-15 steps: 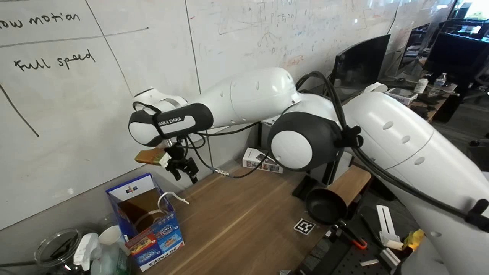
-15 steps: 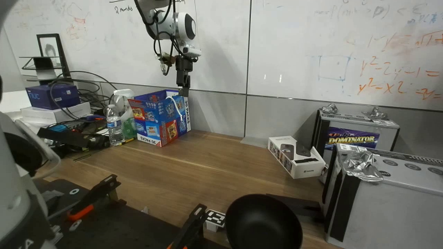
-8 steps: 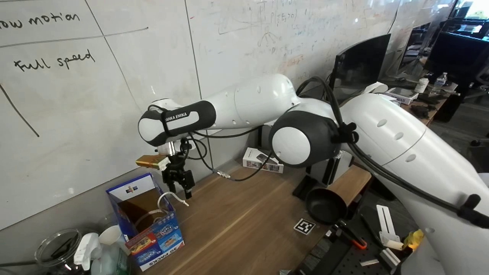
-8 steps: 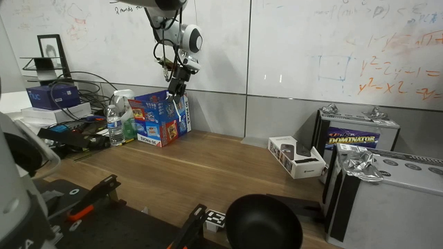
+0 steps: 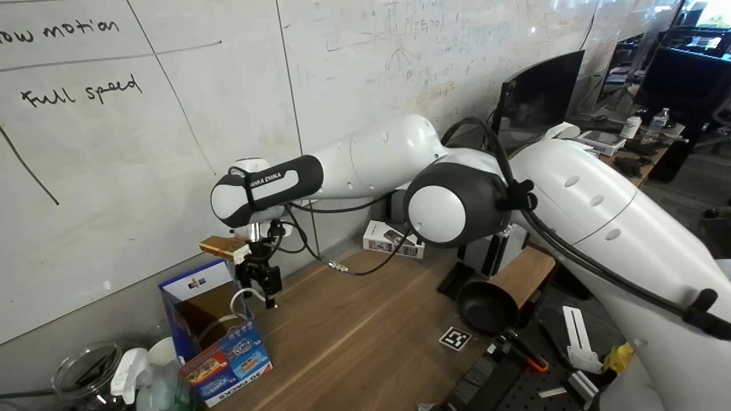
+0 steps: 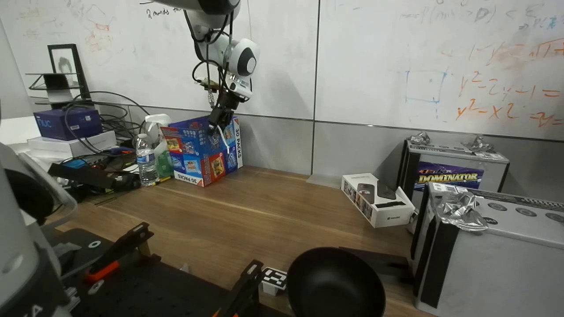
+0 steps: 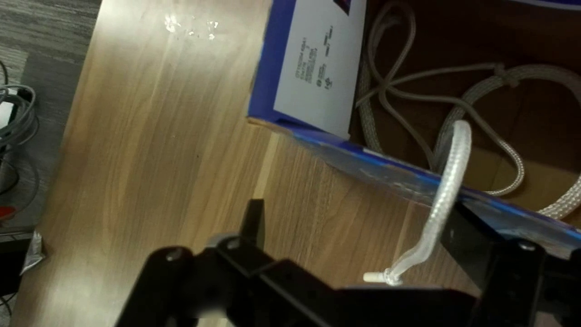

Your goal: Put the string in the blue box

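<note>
The gripper stands with its fingers apart, clamped on nothing; the free end of the white string hangs over the rim, seemingly between them, while more of it loops inside the blue box just beside the gripper; it seems best to close on that end without nipping the box's wall, lift it clear, then swing inward and lower before letting go; the box may slide if pushed; a wooden table lies beneath the gripper, a whiteboard near it, a black pan well apart.
</note>
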Tool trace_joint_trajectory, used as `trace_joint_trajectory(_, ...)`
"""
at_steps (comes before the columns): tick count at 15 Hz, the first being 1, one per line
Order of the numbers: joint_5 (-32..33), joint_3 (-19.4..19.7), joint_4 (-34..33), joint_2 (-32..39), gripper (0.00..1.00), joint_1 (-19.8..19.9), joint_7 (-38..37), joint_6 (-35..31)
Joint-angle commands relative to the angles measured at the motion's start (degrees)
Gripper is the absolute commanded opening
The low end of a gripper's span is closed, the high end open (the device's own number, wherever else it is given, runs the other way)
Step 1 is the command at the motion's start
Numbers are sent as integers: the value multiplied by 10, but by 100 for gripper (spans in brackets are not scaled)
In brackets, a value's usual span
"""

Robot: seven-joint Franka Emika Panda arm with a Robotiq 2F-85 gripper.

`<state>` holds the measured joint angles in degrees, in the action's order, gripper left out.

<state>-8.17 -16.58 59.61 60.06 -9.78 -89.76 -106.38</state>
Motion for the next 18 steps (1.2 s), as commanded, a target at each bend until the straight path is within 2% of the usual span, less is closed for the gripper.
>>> trace_joint_trajectory(1,-17,-14,31,-11,100,14,20,-34)
trace_joint_trajectory(4,-19,-12,44,-14,100,17,15,-50)
trace_joint_trajectory(12,-20,-7,127,-65,100,31,-18,-194)
trace_joint_trajectory(13,-53,28,131,-74,100,10,-5,-202)
trace_joint_trajectory(18,-105,42,170,-96,100,9,9,-228)
